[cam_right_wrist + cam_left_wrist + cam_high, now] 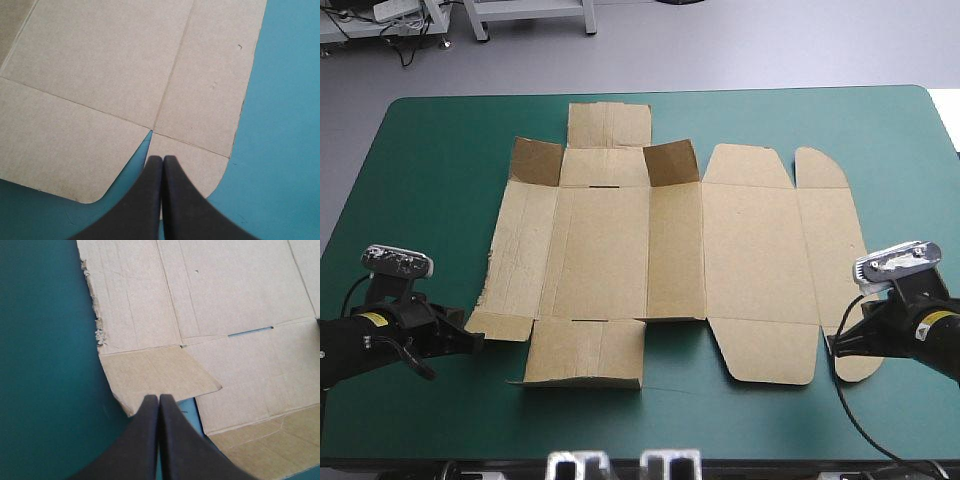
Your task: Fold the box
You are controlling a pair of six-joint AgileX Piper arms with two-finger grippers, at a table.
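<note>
High view: the brown box (pixel 620 250) lies opened out as a cut sheet across the middle of the bench (pixel 430 150), on its teal-green cover. Nearly all of the sheet is flat; two small far flaps (pixel 670 162) stand up along the far side. The left tool (pixel 475 343) hovers above the bench at the sheet's near left corner and the right tool (pixel 832 347) at its near right corner. In the left wrist view the black fingers (pixel 145 440) are pressed together into one point at the edge of a small corner flap (pixel 160 372), pinching nothing. In the right wrist view the fingers are likewise pressed together, their point over the rounded corner flap (pixel 200 160).
</note>
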